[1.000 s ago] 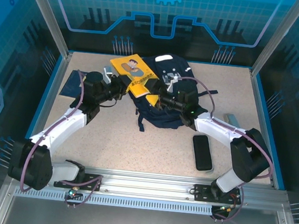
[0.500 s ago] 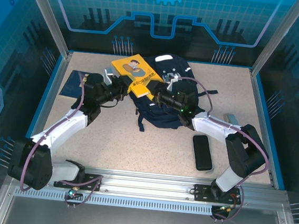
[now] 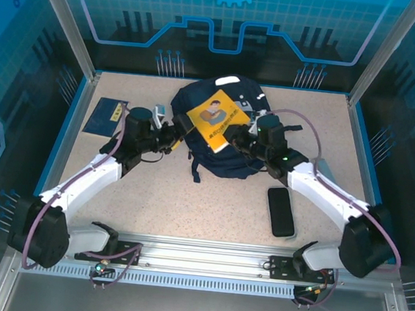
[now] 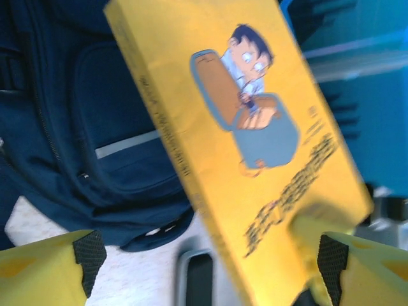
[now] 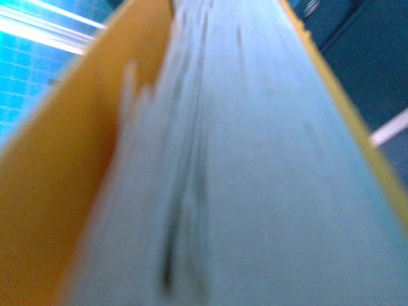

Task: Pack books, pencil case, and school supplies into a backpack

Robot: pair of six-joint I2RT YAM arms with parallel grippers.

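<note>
**Right gripper holds the yellow book over the backpack; left stands wide**

At the right gripper [image 3: 236,139], the yellow book [image 3: 215,119] sits between the fingers by its near corner. In the right wrist view its page edge [image 5: 242,166] runs straight out ahead, with a yellow cover to either side. The jaws look closed on it, though the fingers themselves are hidden there.

The left gripper [image 4: 210,255] is spread wide, its black pads [image 4: 89,252] well apart and gripping nothing. The book's cover slants across just ahead of it.

Beyond and beneath the book lies the navy backpack [image 3: 225,164], its front pocket and a pale stripe showing past the left fingers. Whether the main opening lies under the book I cannot tell.

To do this step well, the right arm should probably tip the book's free edge down towards the opening. A one-corner hold may let it swing, so go slowly. The left gripper is free to hold the fabric open.

Further off, a navy book [image 3: 107,116] lies on the table beyond the left gripper's outer side. A flat black case [image 3: 281,211] lies back beside the right arm.
</note>
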